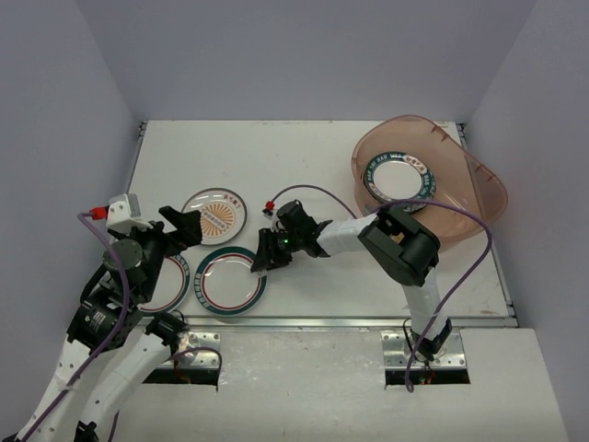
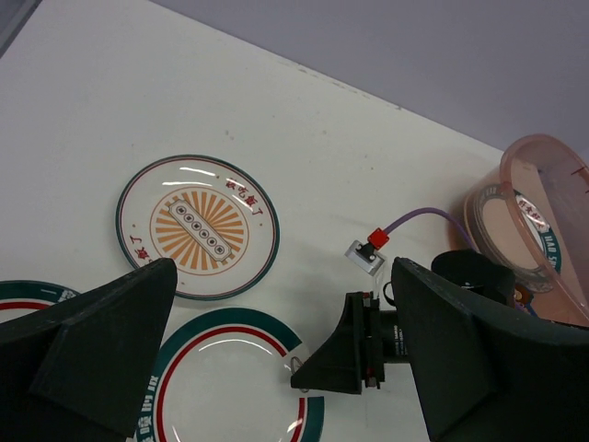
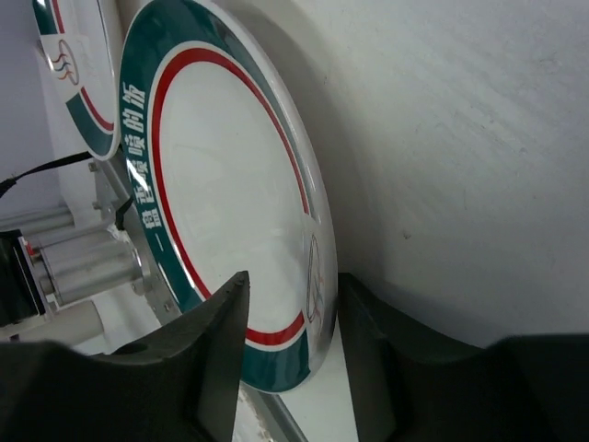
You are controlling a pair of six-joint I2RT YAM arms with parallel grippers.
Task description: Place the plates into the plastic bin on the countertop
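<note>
Farthest left, a teal-and-red-rimmed plate lies flat on the countertop, half hidden under my left arm. The left gripper hovers just beside the orange sunburst plate. Its jaws are spread wide and there's nothing between them, so I count it idle.

Next along is the teal-rimmed lettered plate, also flat on the white surface. The right gripper reaches leftwards to this plate's right-hand edge. On the right wrist camera the rim sits in the gap between the two fingers, one on each side of the lip. The jaws are part-open. I can see bare table between the rim and one finger, so I judge it isn't clamped yet.

Far right and further back stands the plastic bin, with a stack of teal-rimmed plates already in it. The plate lies left of the right gripper and the bin lies right of it, on the right arm's own side. I'd close on the rim, lift, then swing right.
</note>
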